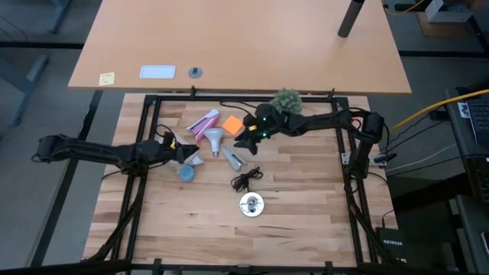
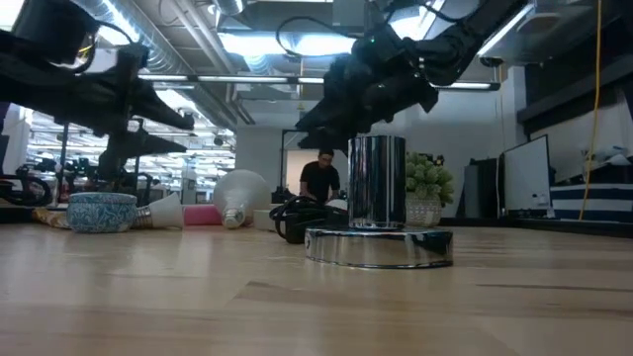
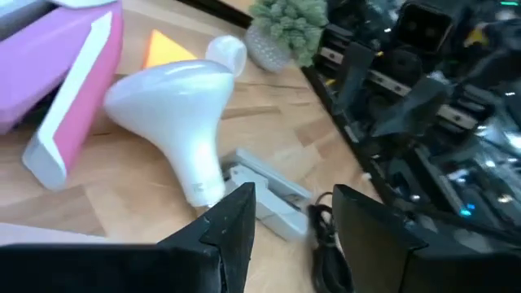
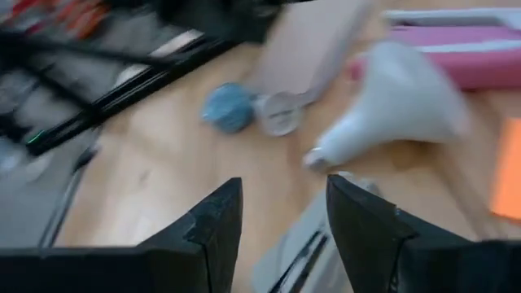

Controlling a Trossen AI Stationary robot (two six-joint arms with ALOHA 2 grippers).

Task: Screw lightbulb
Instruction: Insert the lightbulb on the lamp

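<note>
The white lightbulb (image 1: 215,139) lies on its side on the wooden table between my two grippers, its threaded base pointing toward the near edge. It also shows in the left wrist view (image 3: 175,98), the right wrist view (image 4: 395,102) and the low view (image 2: 237,194). My left gripper (image 1: 191,155) is open and empty just left of the bulb (image 3: 293,220). My right gripper (image 1: 243,143) is open and empty just right of it, above the table (image 4: 281,212). The shiny metal socket (image 1: 251,204) stands upright nearer the front (image 2: 378,213), with its black cord (image 1: 246,181) beside it.
A grey oblong item (image 1: 233,159) lies right next to the bulb's base (image 3: 264,194). A blue bowl (image 1: 186,173) sits left of centre; a pink item (image 1: 205,122), an orange piece (image 1: 231,124) and a green plant ball (image 1: 287,99) crowd the far middle. A person (image 2: 321,178) stands far behind.
</note>
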